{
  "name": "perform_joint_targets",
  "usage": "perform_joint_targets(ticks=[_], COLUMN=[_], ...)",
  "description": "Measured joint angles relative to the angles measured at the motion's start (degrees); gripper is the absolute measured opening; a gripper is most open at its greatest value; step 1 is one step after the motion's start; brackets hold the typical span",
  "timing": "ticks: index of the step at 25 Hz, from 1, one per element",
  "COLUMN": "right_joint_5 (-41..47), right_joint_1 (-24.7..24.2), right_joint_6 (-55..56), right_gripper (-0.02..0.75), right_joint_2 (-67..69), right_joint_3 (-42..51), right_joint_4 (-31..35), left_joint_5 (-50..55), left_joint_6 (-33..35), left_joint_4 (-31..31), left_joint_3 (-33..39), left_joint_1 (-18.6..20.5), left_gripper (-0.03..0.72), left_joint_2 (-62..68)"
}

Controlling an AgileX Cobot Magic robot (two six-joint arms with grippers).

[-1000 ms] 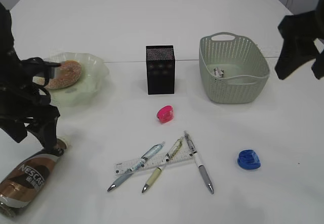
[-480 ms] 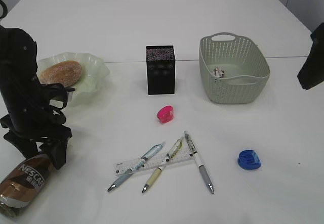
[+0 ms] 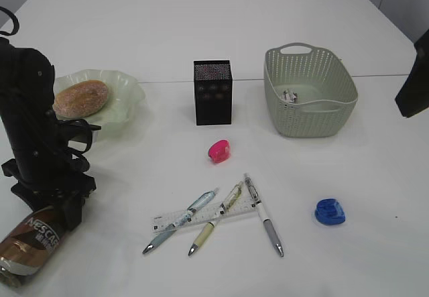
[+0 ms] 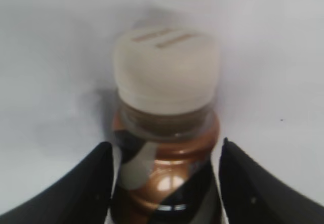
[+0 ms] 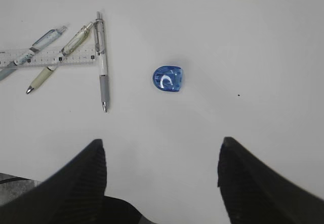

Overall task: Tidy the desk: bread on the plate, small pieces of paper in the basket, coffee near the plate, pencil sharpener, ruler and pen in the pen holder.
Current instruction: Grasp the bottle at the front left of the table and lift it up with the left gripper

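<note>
One coffee bottle (image 3: 30, 242) lies on its side at the bench's (image 3: 375, 230) front left corner, its white cap toward the middle of the bench. The left arm stands upright over it, wrist bent straight down, and the left hand (image 4: 164, 183) straddles the bottle's neck just below the cap; its two fingers (image 4: 81, 188) sit on either side of the brown shoulder, close against it, though whether they press it cannot be told.

Behind the arm, near the left edge, the bread (image 3: 80, 98) rests on the green plate (image 3: 127, 102). Toward the middle of the bench stands the black pen holder (image 3: 212, 91), with a pink sharpener (image 3: 218, 151) just in front of it. Further front, three pens (image 3: 211, 218) fan out across the clear ruler (image 3: 201, 214), touching it. A blue sharpener (image 3: 330, 212) lies apart to their right. The basket (image 3: 310, 92) sits toward the back right and holds a small scrap of paper (image 3: 289, 96).

The right arm hangs at the right edge, raised well above the surface. The right hand (image 5: 162, 178) is spread wide with nothing between its fingers, looking down on the blue sharpener and the pens.
</note>
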Motion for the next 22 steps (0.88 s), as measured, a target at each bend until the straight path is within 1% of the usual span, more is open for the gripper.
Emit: perform_joint_targets(ticks=[1,3,4,6,12,14,17,19,22], right_joint_5=[0.0,0.0,0.0,0.0,0.0,0.0,0.0,0.0,0.0], right_joint_1=[0.0,0.0,0.0,0.0,0.0,0.0,0.0,0.0,0.0], right_joint_6=[0.0,0.0,-0.04,-0.13,-0.13,-0.13,-0.13,-0.17,-0.37], right_gripper=[0.506,0.506,0.506,0.506,0.507,0.507,0.507,0.507,0.507], right_joint_2=[0.0,0.0,0.0,0.0,0.0,0.0,0.0,0.0,0.0], right_joint_3=[0.0,0.0,0.0,0.0,0.0,0.0,0.0,0.0,0.0], right_joint_4=[0.0,0.0,0.0,0.0,0.0,0.0,0.0,0.0,0.0], left_joint_5=[0.0,0.0,0.0,0.0,0.0,-1.15,-5.34,-9.27,-18.04], left_joint_6=[0.0,0.0,0.0,0.0,0.0,0.0,0.0,0.0,0.0], left_joint_4=[0.14,0.13,0.24,0.24,-0.48,-0.8,-1.18,-1.18,-1.83], left_joint_3=[-0.1,-0.1,-0.1,-0.2,-0.07,1.48,6.53,11.17,17.94], left_joint_1=[0.0,0.0,0.0,0.0,0.0,0.0,0.0,0.0,0.0], left_gripper=[0.4,0.321,0.295,0.271,0.263,0.263,0.262,0.262,0.26], left_joint_2=[0.0,0.0,0.0,0.0,0.0,-1.12,-4.8,-9.17,-18.18])
